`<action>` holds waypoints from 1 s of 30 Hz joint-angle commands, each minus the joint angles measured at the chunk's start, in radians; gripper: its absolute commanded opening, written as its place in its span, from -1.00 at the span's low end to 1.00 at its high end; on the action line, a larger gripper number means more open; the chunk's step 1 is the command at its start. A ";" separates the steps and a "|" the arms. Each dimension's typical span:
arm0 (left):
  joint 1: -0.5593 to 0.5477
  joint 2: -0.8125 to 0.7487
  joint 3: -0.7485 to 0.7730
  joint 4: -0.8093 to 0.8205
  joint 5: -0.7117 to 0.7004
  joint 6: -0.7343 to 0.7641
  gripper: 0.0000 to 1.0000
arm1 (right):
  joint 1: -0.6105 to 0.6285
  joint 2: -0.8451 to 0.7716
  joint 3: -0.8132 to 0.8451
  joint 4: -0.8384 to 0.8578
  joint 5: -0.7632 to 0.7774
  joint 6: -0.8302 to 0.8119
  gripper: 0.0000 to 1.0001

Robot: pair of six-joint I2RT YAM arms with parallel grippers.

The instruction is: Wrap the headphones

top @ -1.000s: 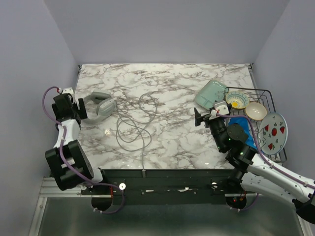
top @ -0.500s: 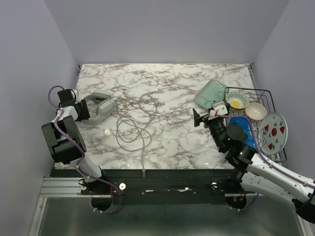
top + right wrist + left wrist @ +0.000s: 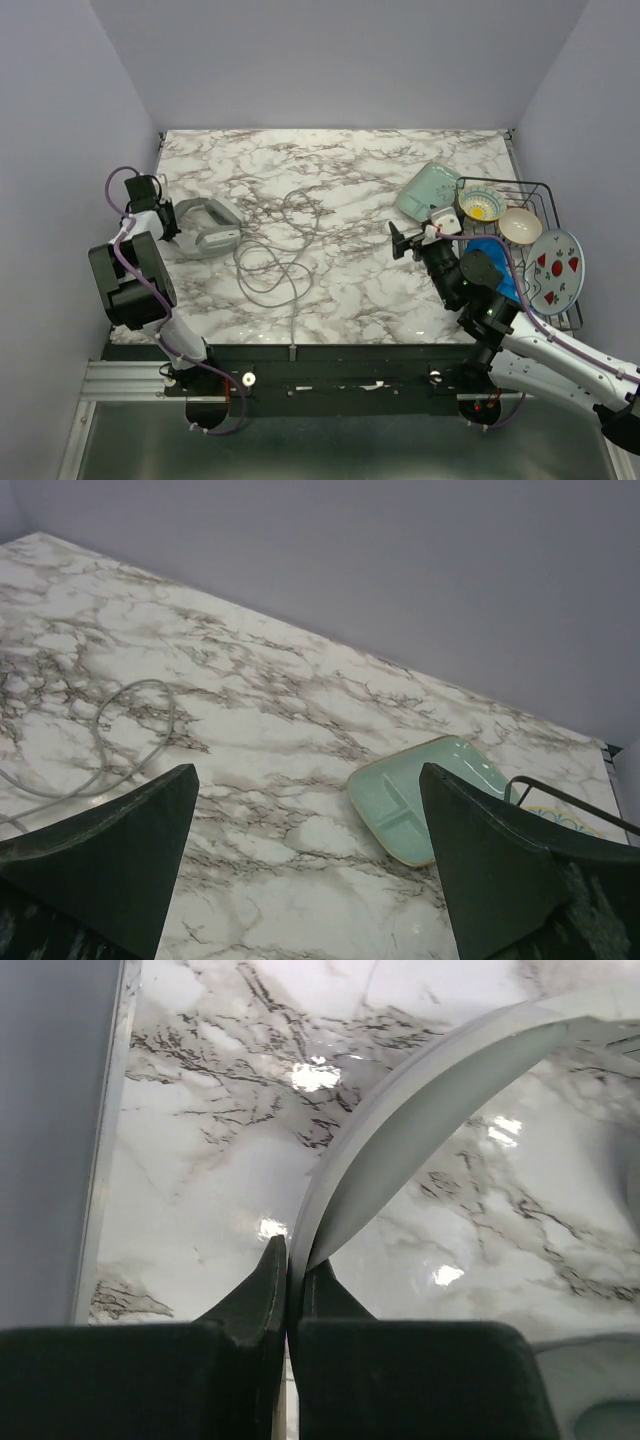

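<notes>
On the right side of the marble table [image 3: 350, 160] a wire dish rack [image 3: 545, 190] holds a yellow-lined bowl [image 3: 481, 205], a pale bowl [image 3: 520, 226], a plate with red marks [image 3: 555, 268] and a blue item [image 3: 497, 262], which the right arm partly hides. A pale green sectioned tray [image 3: 425, 190] lies just beside the rack's left edge. The right gripper [image 3: 398, 240] hangs near that tray, well apart from the headphones [image 3: 207, 226], and its fingers [image 3: 110, 850] are spread wide over bare marble. Between the two arms the thin grey cable [image 3: 268, 262] sprawls in loose overlapping loops across the middle of the table, with one strand running down toward the near edge. The headphones lie flat at the left side of the table, close to the left wall. The left gripper [image 3: 290, 1275] is clamped on the curved headband [image 3: 400, 1100], its two dark fingers pinching the band's thin edge. Seen from above, the headband's bend sits at the left, in the gripper. The two earcups [image 3: 225, 214] point right toward the cable loops, so the long axis runs roughly left to right and the open end faces the middle of the table.
</notes>
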State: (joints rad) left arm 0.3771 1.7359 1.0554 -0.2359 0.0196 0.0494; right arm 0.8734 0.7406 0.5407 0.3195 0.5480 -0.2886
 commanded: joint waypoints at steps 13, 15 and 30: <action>-0.331 -0.571 0.087 -0.219 0.083 0.041 -1.00 | 0.003 0.164 0.274 -0.235 -0.399 0.112 1.00; -0.342 -0.588 0.182 -0.276 0.115 0.000 -1.00 | 0.003 0.204 0.303 -0.243 -0.437 0.115 1.00; -0.348 -0.584 0.722 -0.350 0.174 -0.374 -1.00 | 0.021 0.399 0.458 -0.025 -0.763 0.092 1.00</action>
State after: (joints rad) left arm 0.0349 1.1503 1.6962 -0.5968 0.1333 -0.1310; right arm 0.8841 1.0595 0.9482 0.1753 -0.1116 -0.1951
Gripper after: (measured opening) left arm 0.045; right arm 0.998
